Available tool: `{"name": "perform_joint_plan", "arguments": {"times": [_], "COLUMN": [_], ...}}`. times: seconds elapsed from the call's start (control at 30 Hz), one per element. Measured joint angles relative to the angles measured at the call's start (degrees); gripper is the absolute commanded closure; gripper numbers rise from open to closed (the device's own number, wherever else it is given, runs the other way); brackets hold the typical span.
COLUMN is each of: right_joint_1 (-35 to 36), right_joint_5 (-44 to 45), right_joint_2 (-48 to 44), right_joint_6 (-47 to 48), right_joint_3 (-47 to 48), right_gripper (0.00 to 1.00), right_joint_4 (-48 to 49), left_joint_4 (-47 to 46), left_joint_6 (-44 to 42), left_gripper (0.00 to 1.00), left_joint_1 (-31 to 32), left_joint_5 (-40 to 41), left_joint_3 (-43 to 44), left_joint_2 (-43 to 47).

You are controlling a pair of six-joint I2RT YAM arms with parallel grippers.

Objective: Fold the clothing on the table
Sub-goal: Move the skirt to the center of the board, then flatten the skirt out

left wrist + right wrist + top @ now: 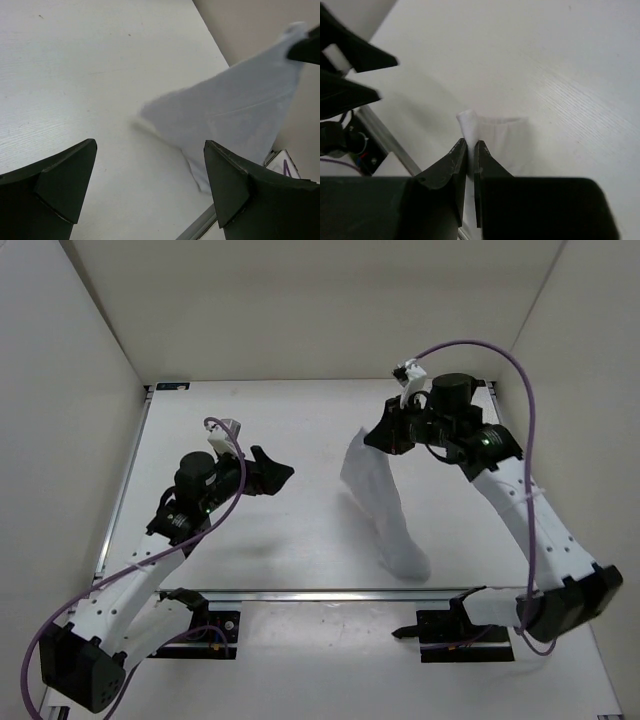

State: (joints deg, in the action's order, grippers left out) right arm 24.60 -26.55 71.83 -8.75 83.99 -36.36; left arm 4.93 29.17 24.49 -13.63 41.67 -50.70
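White bench (280, 540), silver-railed, between white walls (70, 390) — clothing (385, 505) pinched in right jaws, tail on bench; left jaws wide.

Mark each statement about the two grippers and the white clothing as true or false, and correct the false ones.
1. The right gripper is shut on the clothing. True.
2. The left gripper grips the clothing too. False: it is open, empty and clear of the clothing.
3. The clothing lies flat on the table. False: its held end is raised, and only its other end rests on the table.
4. The clothing's low end lies near the table's front edge. True.
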Motion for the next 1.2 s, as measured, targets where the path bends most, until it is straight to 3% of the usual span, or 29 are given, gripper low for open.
{"name": "perform_joint_plan", "arguments": {"times": [0.17, 0.33, 0.47, 0.7, 0.87, 1.2], "right_joint_1": [-4.3, -5.6, -6.3, -10.9, -14.4, -18.0], "right_joint_5": [-0.4, 0.4, -0.1, -2.4, -3.5, -5.4], "right_joint_2": [16.2, 41.9, 53.9, 56.3, 56.3, 55.7], "right_joint_6": [1.1, 4.2, 5.4, 7.4, 9.0, 9.9], "right_joint_3": [2.3, 22.8, 34.2, 33.4, 30.3, 27.1], "right_gripper": [1.00, 1.00, 1.00, 1.00, 1.00, 1.00], "right_joint_4": [0.0, -3.8, -5.4, -8.0, -8.6, -8.8], "left_joint_4": [-1.0, -1.9, -4.2, -10.9, -10.1, -10.9], "left_joint_6": [-0.3, -0.5, -0.9, -0.7, 0.5, 6.3], "left_gripper": [0.01, 0.01, 0.02, 0.01, 0.09, 0.22], "left_joint_1": [0.0, -0.4, 0.6, 3.6, 5.3, 9.8], "left_joint_5": [-0.9, -1.4, -1.0, 0.0, 2.6, 4.1], "left_joint_3": [0.1, 0.5, 0.5, 1.6, 10.8, 14.7], "left_joint_2": [-3.9, -8.6, -14.8, -33.1, -47.6, -55.0]}}
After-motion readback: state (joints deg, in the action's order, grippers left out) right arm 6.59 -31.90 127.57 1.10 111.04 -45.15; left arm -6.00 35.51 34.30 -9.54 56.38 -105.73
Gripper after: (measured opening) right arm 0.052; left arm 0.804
